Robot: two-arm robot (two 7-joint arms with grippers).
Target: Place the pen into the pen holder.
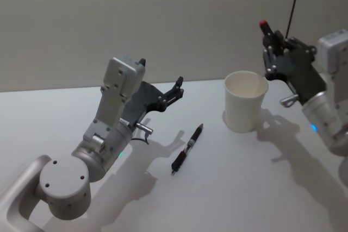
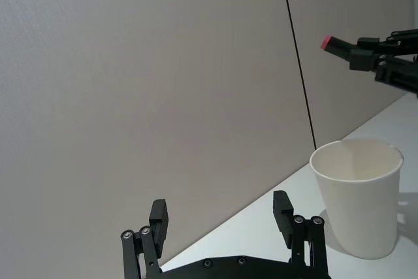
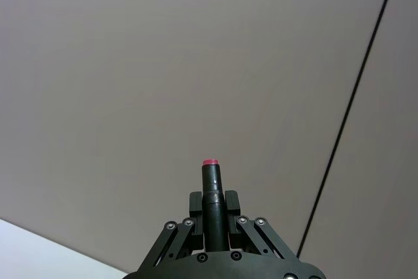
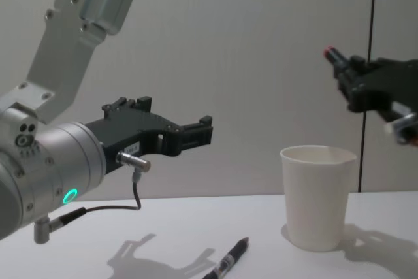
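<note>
A white paper cup, the pen holder (image 1: 246, 101) (image 2: 358, 197) (image 4: 319, 197), stands upright on the table at the back right. My right gripper (image 1: 270, 41) (image 3: 211, 208) (image 4: 349, 76) hovers above and just right of the cup's rim, shut on a black pen with a red end (image 1: 264, 25) (image 3: 211, 184) (image 4: 333, 54) that sticks out past the fingers. A second dark pen (image 1: 187, 149) (image 4: 228, 262) lies flat on the table left of the cup. My left gripper (image 1: 176, 88) (image 2: 221, 210) (image 4: 196, 132) hangs open in the air over the table's left-centre, nothing between its fingers.
The table (image 1: 244, 188) is plain white, with a grey wall close behind it. A thin dark vertical line (image 2: 297, 63) runs down the wall behind the cup. The left arm's big grey joints (image 1: 65, 180) take up the near left.
</note>
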